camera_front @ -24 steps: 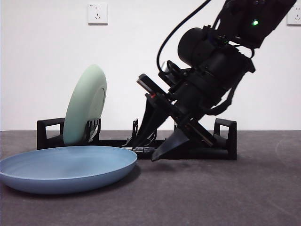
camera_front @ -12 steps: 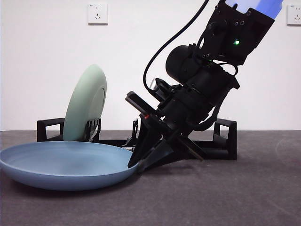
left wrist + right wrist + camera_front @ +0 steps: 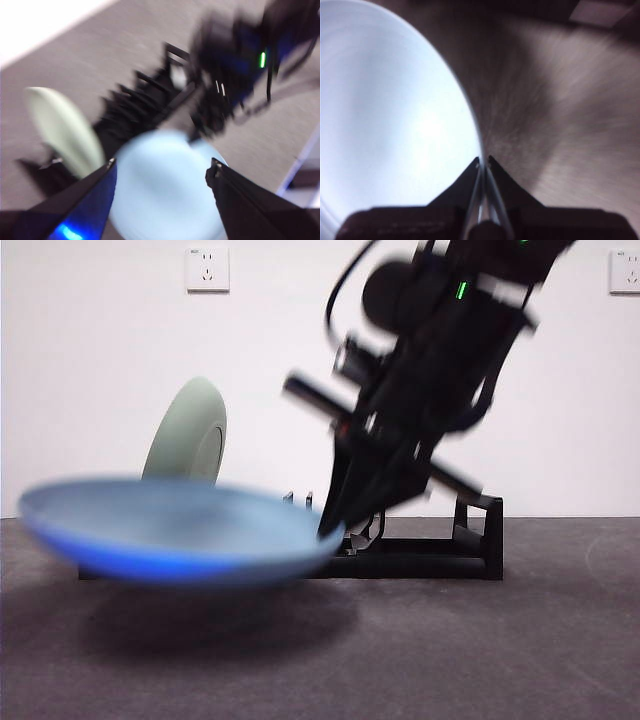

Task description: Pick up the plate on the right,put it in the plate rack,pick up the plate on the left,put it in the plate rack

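The blue plate hangs nearest the front camera, clear of the worktop with its shadow beneath it, tipped only slightly and held by one edge. The right end effector has its jaws closed thin on that rim, as its wrist view shows, and in the front view it comes down from the upper right as a dark blurred arm meeting the plate's right edge. The left end effector hangs above and apart, its jaws spread wide with nothing between them, looking down on the plate and the rack. Behind the blue plate stands the green plate, already upright in the left part of the plate rack, which runs low and black across the back of the worktop. The step in hand, I judge, is lifting the blue plate to the open left end effector, which is to take its other edge. A rim pinch on a wide dish gives little hold against swinging, and everything is blurred with speed, so the carry would do better slowed. The plate needs turning on edge before it comes down, lined up with the gaps between the prongs to the right of the green plate, and lowered without knocking that plate, letting go only once the prongs bear it
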{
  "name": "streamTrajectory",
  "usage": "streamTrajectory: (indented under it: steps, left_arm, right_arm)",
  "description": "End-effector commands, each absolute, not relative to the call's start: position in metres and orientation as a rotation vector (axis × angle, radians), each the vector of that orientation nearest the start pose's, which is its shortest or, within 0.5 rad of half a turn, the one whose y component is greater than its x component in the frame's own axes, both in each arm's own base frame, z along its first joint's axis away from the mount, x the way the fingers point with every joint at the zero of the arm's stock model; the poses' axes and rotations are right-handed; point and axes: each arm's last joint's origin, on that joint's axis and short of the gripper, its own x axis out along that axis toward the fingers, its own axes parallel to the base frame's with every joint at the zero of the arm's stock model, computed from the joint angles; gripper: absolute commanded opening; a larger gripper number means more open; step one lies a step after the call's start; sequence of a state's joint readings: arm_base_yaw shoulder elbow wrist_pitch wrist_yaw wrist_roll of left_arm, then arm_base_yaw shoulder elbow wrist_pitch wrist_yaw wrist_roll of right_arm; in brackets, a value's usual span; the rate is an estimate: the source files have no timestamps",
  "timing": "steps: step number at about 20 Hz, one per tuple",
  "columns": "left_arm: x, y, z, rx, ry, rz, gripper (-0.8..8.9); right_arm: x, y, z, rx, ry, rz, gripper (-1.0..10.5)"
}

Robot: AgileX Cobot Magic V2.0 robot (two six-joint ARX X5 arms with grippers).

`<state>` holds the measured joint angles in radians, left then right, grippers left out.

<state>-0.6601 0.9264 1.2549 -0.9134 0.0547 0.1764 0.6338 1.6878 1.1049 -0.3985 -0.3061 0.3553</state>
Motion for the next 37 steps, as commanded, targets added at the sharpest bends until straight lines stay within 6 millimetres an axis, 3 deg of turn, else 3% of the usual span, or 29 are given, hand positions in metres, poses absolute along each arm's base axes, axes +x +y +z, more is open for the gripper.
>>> streamTrajectory:
  steps: [1,5,9,13,18,22,25,26,36,37]
  left_arm:
    - [0.123,-0.110,0.390,0.404,0.543,-0.809,3.12]
    - [0.122,-0.140,0.374,0.617,0.589,-0.877,3.12]
    - [0.103,-0.180,0.358,0.938,0.531,-0.935,3.12]
    - [0.086,-0.222,0.334,1.223,0.476,-0.929,3.11]
    - [0.094,-0.258,0.298,1.333,0.563,-0.947,3.11]
    - [0.099,-0.268,0.291,1.312,0.550,-0.939,2.75]
    - [0.101,-0.267,0.291,1.308,0.555,-0.935,0.08]
    - [0.102,-0.267,0.291,1.306,0.558,-0.932,-0.11]
    - [0.105,-0.268,0.292,1.239,0.570,-0.954,-0.09]
    - [0.105,-0.270,0.292,1.200,0.570,-0.967,-0.09]
  right_arm:
    - [0.264,0.197,0.227,0.133,1.074,0.661,-0.2]
    - [0.257,0.168,0.257,0.176,1.026,0.617,-0.2]
    - [0.255,0.140,0.269,0.194,1.031,0.553,-0.2]
    - [0.252,0.129,0.270,0.219,1.089,0.589,-0.2]
    - [0.245,0.123,0.278,0.219,1.078,0.617,-0.2]
    - [0.236,0.116,0.291,0.223,1.036,0.620,-0.2]
    - [0.227,0.110,0.299,0.217,1.023,0.619,-0.2]
    - [0.225,0.109,0.301,0.217,1.021,0.620,-0.2]
    - [0.210,0.101,0.317,0.202,0.953,0.637,0.2]
    - [0.208,0.099,0.319,0.190,0.933,0.639,1.1]
